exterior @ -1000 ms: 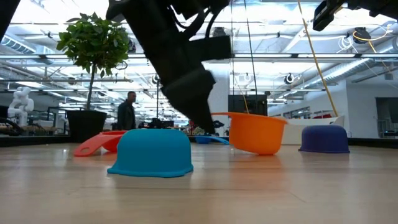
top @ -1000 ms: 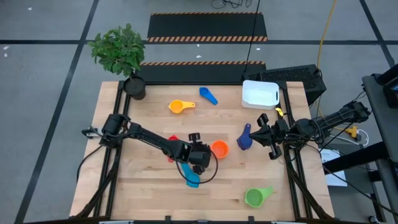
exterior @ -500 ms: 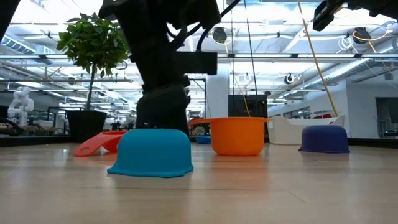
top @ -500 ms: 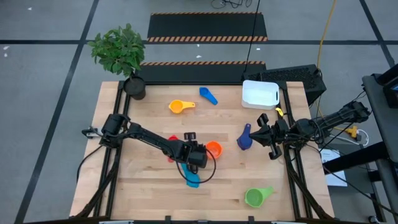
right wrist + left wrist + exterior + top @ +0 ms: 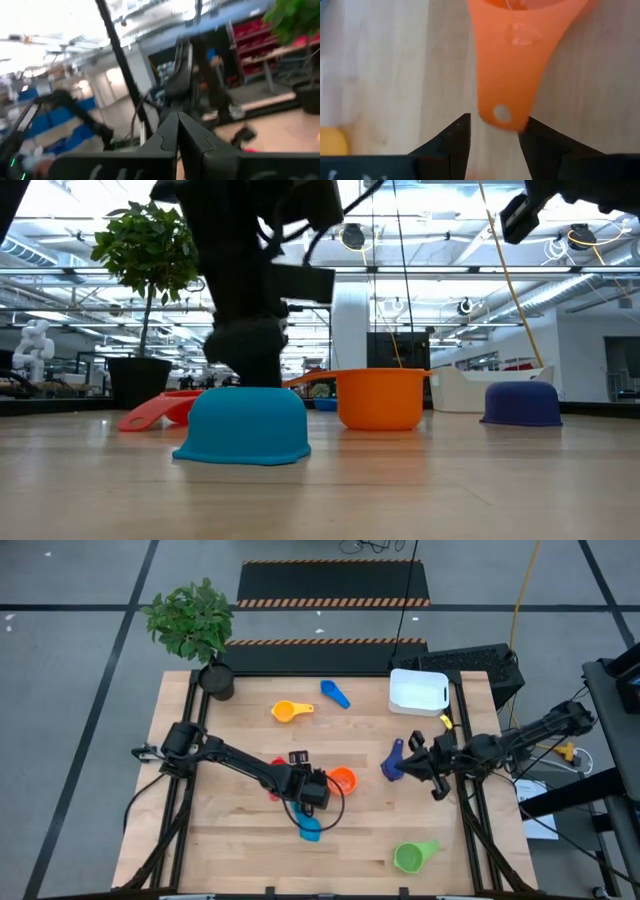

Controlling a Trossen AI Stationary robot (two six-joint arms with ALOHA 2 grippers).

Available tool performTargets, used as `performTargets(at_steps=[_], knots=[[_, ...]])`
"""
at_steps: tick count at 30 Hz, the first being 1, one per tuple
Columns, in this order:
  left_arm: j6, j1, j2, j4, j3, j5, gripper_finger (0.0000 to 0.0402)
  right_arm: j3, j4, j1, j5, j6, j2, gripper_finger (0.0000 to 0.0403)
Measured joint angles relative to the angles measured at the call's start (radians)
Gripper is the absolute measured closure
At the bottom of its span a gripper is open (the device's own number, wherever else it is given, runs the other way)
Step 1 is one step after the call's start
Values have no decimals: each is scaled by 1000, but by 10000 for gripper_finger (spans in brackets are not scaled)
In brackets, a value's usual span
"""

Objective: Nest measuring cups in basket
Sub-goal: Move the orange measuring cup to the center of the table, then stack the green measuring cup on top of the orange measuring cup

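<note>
While the green cup [image 5: 414,856] sits upright at the near edge, twd the right, the light blue cup [image 5: 310,829] sits upside down a bit farther in, near the table's middle. Just beyond it is the left gripper [image 5: 318,787], w/ the orange cup [image 5: 342,780] upright right beside it. In the left wrist view the orange handle [image 5: 506,80] points back at the fingers [image 5: 452,140]; its holed tip sits in the gap betw. them, closer to one finger, but the fingers stand apart and aren't squeezing it, so nothing is held. The red cup [image 5: 277,766] peeks out just behind the left arm.

Over on the right, the navy cup [image 5: 393,766] sits upside down on the wood. The right gripper [image 5: 419,757] is lifted off the table just beside it, fingers pressed together, empty.

Farther back: the yellow cup [image 5: 288,711] and mid blue cup [image 5: 334,693], near each other. The white basket [image 5: 417,691] is at the far right corner w/ no cups in it. A potted plant [image 5: 195,630] stands at the far left corner.
</note>
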Motion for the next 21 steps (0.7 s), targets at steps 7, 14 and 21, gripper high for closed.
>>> performTargets(at_steps=[7, 14, 21], knots=[[-130, -10, -124, -179, 0, -8, 238, 73, -3, 91, 27, -33, 158, 403], [-212, -88, -245, -200, 0, -68, 238, 270, -161, 193, 73, 13, 382, 403], [-273, -199, -311, -202, 0, -121, 238, 575, -564, 268, 105, 70, 572, 374]])
